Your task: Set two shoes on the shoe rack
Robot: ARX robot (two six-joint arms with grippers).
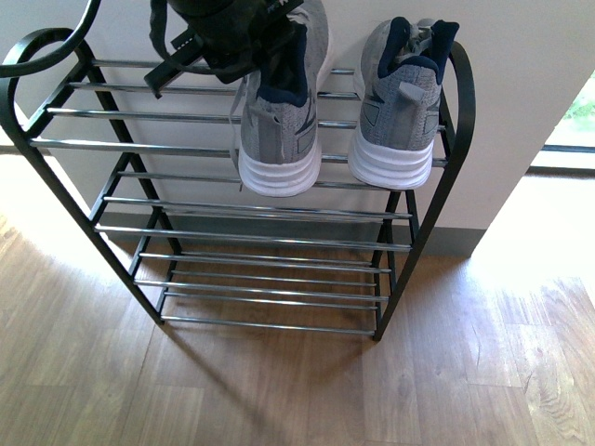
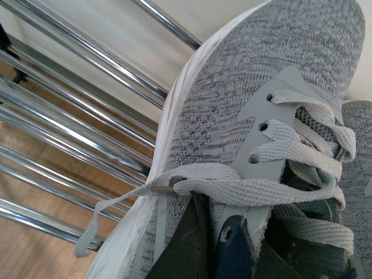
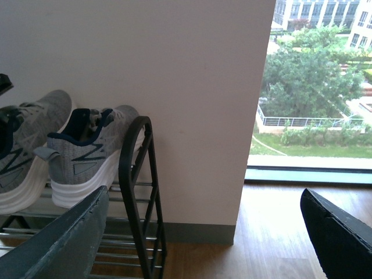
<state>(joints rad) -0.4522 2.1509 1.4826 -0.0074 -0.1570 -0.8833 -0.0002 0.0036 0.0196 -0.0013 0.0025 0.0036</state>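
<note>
Two grey mesh sneakers rest on the top chrome rods of the shoe rack (image 1: 260, 237), heels toward me. My left gripper (image 1: 244, 46) reaches down from above and is shut on the collar and tongue of the left grey sneaker (image 1: 279, 130). In the left wrist view its dark fingers (image 2: 187, 244) clamp the sneaker (image 2: 261, 75) beside the white laces, with the rods (image 2: 75, 116) beneath. The right sneaker (image 1: 395, 102) sits free near the rack's right arch. My right gripper (image 3: 200, 244) hangs open and holds nothing, off to the right of the rack frame (image 3: 139, 180), with both sneakers (image 3: 87, 154) in its view.
The rack stands against a pale wall (image 1: 521, 74) on a wood floor (image 1: 279, 390). Its lower tiers hold nothing. A floor-level window (image 3: 314, 87) lies to the right of the wall corner. Bare floor stretches in front of and to the right of the rack.
</note>
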